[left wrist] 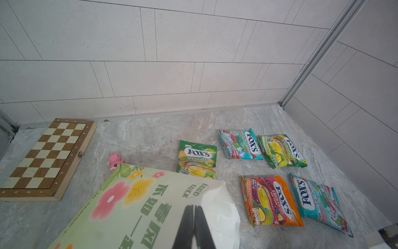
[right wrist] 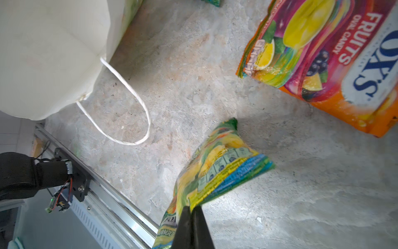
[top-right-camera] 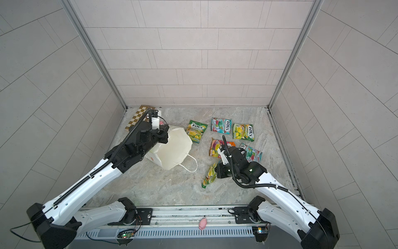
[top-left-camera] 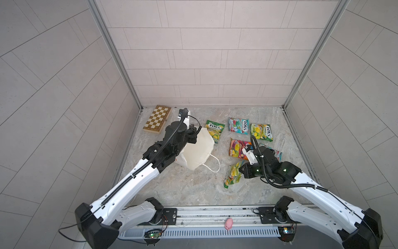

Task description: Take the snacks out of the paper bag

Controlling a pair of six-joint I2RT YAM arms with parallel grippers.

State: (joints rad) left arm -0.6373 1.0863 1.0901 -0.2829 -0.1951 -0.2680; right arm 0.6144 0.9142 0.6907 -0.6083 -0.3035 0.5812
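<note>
1. left gripper: jaws closed, pinching the folded edge of the tilted white paper carrier bag, table's 10 o'clock.
2. right gripper: jaws closed on yellow-green glossy candy packet, 4 o'clock of bag.
3. five other flat glossy packets lie out at bag's 1–3 o'clock; bare marble tabletop at 6.

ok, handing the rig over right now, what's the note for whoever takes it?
Left pincer: shut on the paper bag, which is tipped over.
Right pincer: shut on the mango packet, close to the table.
Laid out on the table: two tea packets, two mint packets, one fruit packet.
Done: five out.
Left: set the mango packet down. The bag's inside looks empty, but check it.
</note>
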